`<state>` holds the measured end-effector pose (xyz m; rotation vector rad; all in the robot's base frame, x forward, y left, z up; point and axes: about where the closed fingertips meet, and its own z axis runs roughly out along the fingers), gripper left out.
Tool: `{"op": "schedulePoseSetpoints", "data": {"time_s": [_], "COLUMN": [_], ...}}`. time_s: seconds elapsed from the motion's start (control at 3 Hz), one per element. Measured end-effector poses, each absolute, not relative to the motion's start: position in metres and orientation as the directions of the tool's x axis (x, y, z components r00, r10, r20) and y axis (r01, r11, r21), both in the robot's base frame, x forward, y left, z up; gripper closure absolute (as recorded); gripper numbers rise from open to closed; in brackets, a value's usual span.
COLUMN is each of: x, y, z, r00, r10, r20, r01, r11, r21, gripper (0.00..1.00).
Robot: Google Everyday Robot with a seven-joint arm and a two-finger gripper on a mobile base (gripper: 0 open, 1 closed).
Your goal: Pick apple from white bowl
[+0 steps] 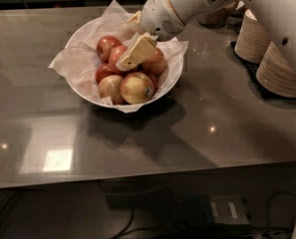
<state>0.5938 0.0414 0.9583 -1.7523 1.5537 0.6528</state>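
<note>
Over the wide, shallow, glossy white bowl, which is lined with crumpled white paper and stands on the glossy grey surface, the robot's white gripper reaches down from the upper right into the pile of fruit. Its two beige fingers stand apart: the near one slants across the top of the pile and the far one shows against the paper behind, with nothing plainly clamped between them. The large round orange-red apple lies in the right side of the bowl, just beside that near finger and partly hidden by it. Whether it sits inside the gap cannot be told. The step in hand looks like the final approach and alignment for the grasp. The next move probably calls for straddling this apple alone, keeping clear of the small dark-red apples and the paper, then closing firmly before lifting straight up. The only label is a dark sticker on the yellower apple at the front, and its writing is unreadable. The stacks of beige paper bowls at the right bear no visible print.
</note>
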Motion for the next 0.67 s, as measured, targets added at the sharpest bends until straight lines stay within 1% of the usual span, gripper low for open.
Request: {"op": "schedulePoseSetpoints", "data": {"time_s": [0.33,0.67], "x": [0.5972,0.6009], "y": [0.0464,0.0481], "z": [0.9490,0.9420], "r00": [0.147,0.143], "r10": [-0.644,-0.658], "r20": [-0.750,-0.740], "r01": [-0.987,-0.988], "r11": [-0.051,-0.053], "r21": [-0.150,-0.144], "gripper": [0.39,0.39]}}
